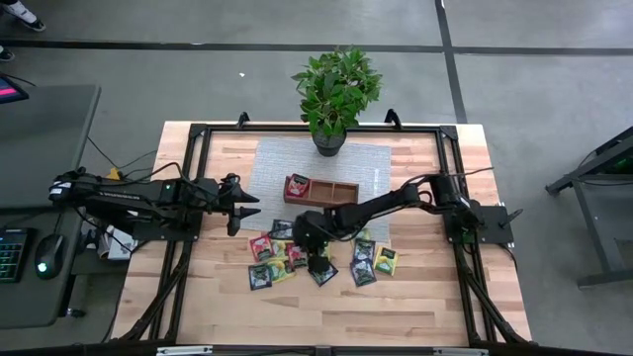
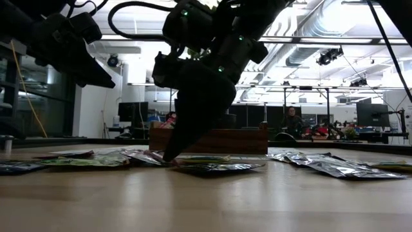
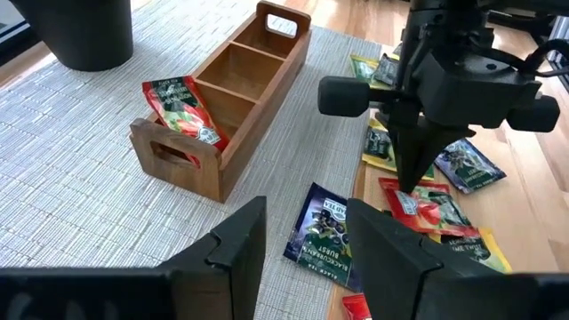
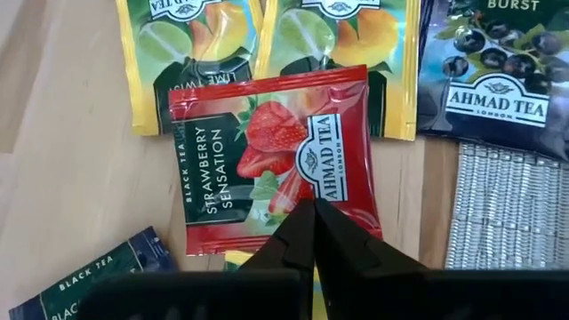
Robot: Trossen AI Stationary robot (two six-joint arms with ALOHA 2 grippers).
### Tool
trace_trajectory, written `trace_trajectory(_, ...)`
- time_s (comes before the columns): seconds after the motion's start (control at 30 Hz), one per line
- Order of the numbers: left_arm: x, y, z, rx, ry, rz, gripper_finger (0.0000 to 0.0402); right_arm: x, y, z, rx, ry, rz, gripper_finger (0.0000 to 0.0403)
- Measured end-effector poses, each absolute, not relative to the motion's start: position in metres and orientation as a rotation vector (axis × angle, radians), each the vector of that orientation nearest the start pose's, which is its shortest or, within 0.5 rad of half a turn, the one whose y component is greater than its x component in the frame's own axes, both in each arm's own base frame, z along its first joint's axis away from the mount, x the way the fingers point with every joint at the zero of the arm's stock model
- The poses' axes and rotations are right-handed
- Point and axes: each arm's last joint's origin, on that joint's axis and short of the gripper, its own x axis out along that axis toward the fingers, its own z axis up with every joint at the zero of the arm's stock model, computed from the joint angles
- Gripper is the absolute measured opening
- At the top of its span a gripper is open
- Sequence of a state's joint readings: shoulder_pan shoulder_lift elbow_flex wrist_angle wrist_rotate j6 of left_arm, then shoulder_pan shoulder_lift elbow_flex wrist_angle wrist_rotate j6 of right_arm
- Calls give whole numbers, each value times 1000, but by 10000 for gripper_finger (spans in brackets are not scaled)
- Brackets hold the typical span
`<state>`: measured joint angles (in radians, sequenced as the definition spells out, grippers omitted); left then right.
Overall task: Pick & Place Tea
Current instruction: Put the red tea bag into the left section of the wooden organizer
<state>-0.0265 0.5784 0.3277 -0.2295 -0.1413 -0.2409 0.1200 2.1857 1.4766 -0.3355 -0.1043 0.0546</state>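
Note:
Several tea sachets lie flat and scattered on the wood in front of the grey mat [image 1: 272, 163]; a dark one [image 3: 322, 233] rests on the mat's edge. My right gripper [image 4: 313, 206] stands over this spread, shut on a red strawberry sachet [image 4: 267, 147]. Two yellow-green sachets [image 4: 191, 44] lie just beyond it. The wooden tray [image 3: 240, 89] on the mat holds one red sachet [image 3: 182, 111], leaning in its end compartment. My left gripper [image 3: 302, 258] hovers open over the mat's left side, with nothing between its fingers. My right gripper has its fingertips together on the red sachet's edge nearest the fingers [image 4: 338, 213], about midway along it. The fingers [image 3: 411, 169] come slanting steeply down from above. The sachet still lies flat on the table; the fingers hide whether foil sits between them.
A potted plant [image 1: 331, 94] stands at the mat's far edge behind the tray. More sachets [image 1: 371, 262] lie to the right of my right gripper and others [image 1: 262, 272] to its left. Bare wood stretches toward the table's near edge [image 1: 326, 316].

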Motion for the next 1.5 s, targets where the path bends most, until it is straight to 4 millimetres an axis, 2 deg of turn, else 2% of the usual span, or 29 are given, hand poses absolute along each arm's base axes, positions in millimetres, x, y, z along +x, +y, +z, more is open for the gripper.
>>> trace_trajectory(0.23, 137, 0, 201, -196, 462, 170, 154, 440, 55, 137, 37, 1026, 150, 6)
trace_trajectory(0.43, 137, 0, 201, -196, 463, 169, 154, 441, 56, 139, 31, 1007, 156, 38)
trace_trajectory(0.53, 137, 0, 201, -196, 462, 170, 154, 442, 59, 141, -4, 984, 180, 73)
trace_trajectory(0.83, 137, 0, 201, -196, 463, 170, 154, 450, 70, 148, -35, 868, 208, 213)
trace_trajectory(1.0, 137, 0, 201, -196, 463, 170, 154, 452, 70, 136, -39, 883, 198, 245)
trace_trajectory(1.3, 136, 0, 200, -195, 469, 170, 154, 457, 69, 98, 66, 955, 178, 248)
trace_trajectory(1.5, 136, 0, 200, -195, 470, 169, 154, 458, 70, 86, 143, 979, 201, 248)
